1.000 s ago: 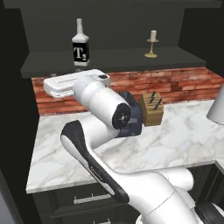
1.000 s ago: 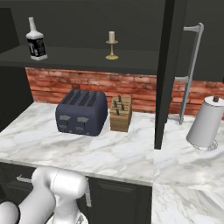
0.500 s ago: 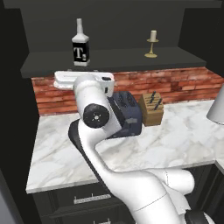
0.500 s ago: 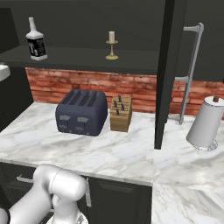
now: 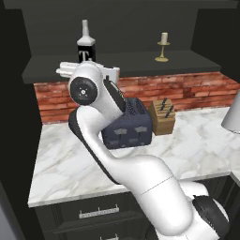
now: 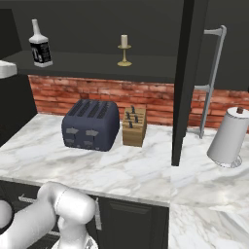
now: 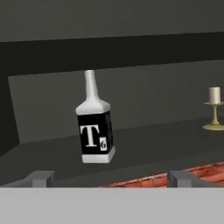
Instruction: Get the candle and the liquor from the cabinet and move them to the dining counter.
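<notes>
The cabinet [image 6: 189, 73] is dark charcoal and stands open above a red brick wall [image 6: 102, 92]; one door with a long silver handle [image 6: 211, 78] stands open at the right side. Under the wall lies a white marble counter [image 6: 121, 170] with grey veins, and dark drawers [image 5: 93, 215] are below its front edge. The white arm [image 5: 98, 122] rises over the counter toward the left end of the shelf [image 7: 144, 148]. At the back edge of the counter stand a dark toaster [image 6: 91, 125] and, just beside it, a wooden knife block [image 6: 133, 126]; a paper towel roll [image 6: 228, 138] stands near the right end. The liquor [image 7: 95, 122] stands upright near the left end of the shelf. The candle [image 7: 214, 109] stands upright further right, well apart from it. The claw [image 7: 109, 177] is released, its fingers [image 7: 41, 177] wide apart before the shelf edge, holding nothing.
</notes>
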